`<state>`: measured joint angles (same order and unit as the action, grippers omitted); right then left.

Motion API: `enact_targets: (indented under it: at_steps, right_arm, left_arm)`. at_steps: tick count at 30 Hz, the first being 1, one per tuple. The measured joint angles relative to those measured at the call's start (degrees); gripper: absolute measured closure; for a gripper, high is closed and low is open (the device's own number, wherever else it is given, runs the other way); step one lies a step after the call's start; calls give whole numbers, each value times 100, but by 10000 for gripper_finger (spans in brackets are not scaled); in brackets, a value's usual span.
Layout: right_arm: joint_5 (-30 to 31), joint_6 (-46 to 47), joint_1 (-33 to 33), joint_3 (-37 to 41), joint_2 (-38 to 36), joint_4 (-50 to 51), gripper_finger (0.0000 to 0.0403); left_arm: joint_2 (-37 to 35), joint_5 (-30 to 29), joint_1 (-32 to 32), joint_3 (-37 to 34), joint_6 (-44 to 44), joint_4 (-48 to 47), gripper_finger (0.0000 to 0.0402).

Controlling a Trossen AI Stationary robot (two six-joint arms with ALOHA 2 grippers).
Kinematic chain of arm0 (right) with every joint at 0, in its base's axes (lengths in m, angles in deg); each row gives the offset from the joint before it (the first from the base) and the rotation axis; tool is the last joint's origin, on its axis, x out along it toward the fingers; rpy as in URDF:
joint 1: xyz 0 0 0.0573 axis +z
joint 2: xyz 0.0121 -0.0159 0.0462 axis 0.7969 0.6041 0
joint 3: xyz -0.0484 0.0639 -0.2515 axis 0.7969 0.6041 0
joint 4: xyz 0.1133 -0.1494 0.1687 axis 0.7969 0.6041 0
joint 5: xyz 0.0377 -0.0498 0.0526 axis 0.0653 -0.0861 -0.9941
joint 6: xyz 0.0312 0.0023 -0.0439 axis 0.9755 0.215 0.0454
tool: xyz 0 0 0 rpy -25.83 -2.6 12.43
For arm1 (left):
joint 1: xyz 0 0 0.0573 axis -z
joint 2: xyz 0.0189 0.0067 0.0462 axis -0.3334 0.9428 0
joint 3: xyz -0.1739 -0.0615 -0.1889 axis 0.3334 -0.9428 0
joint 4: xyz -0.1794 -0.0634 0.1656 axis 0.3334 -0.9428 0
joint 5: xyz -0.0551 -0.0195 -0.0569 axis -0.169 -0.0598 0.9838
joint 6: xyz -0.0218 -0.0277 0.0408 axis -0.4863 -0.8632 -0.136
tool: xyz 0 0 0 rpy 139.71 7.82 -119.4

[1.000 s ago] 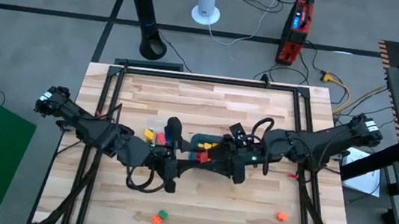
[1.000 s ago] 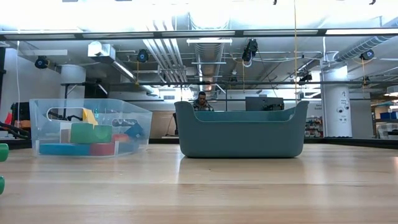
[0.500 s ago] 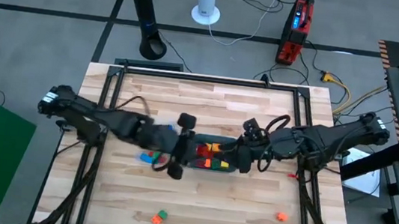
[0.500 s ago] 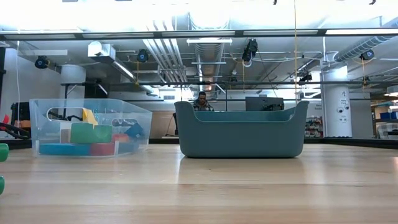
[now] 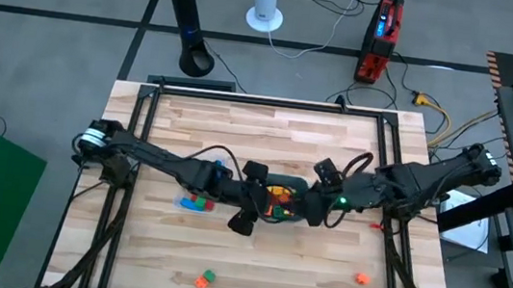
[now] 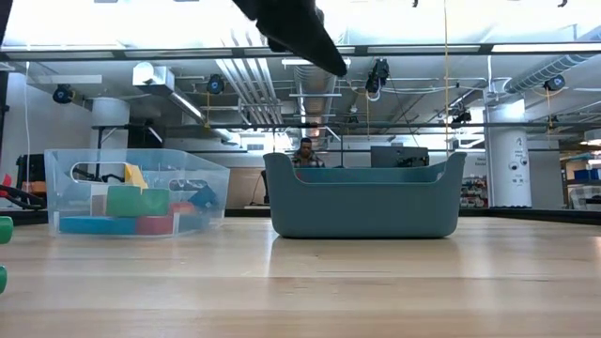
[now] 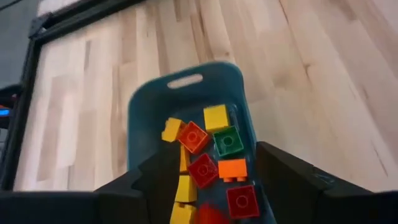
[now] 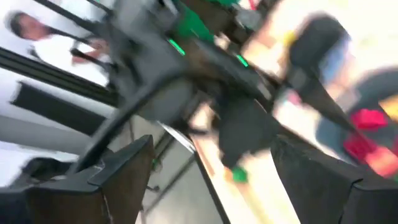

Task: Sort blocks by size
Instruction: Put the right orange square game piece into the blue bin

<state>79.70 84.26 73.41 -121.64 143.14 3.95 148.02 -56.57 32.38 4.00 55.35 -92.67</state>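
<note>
The teal tray (image 5: 277, 214) sits mid-table and holds several blocks (image 7: 208, 155) in red, yellow, orange and green. My left gripper (image 7: 214, 163) hangs open above the tray's left end (image 5: 251, 206), fingers apart over the blocks and touching none. My right gripper (image 5: 311, 208) hovers at the tray's right end; its wrist view shows its fingers (image 8: 124, 174) wide apart with nothing between them. A clear container (image 6: 131, 192) left of the tray holds more blocks (image 5: 197, 200). In the low view, the tray (image 6: 366, 199) stands on the tabletop.
An orange and green block pair (image 5: 205, 278) and an orange block (image 5: 361, 278) lie loose near the table's front edge. A green block (image 6: 5, 230) shows at the low view's left edge. A dark arm part (image 6: 291, 28) hangs over the tray. Bare wood lies along the far side.
My left gripper has travelled toward the table's right edge, from beside the clear container to above the teal tray, the arm stretching out. My right gripper has stayed near the tray's right end.
</note>
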Motion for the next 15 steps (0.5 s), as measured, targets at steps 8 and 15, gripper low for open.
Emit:
enact_targets:
  at_steps: [8,15]
  right_arm:
    - [-250,2466,956,7,39,2587,79]
    - [-1267,4506,2157,539,317,3390,75]
  left_arm:
    - [-909,4,104,73,-684,-192,196]
    - [-2006,24,375,6,-1550,-248,196]
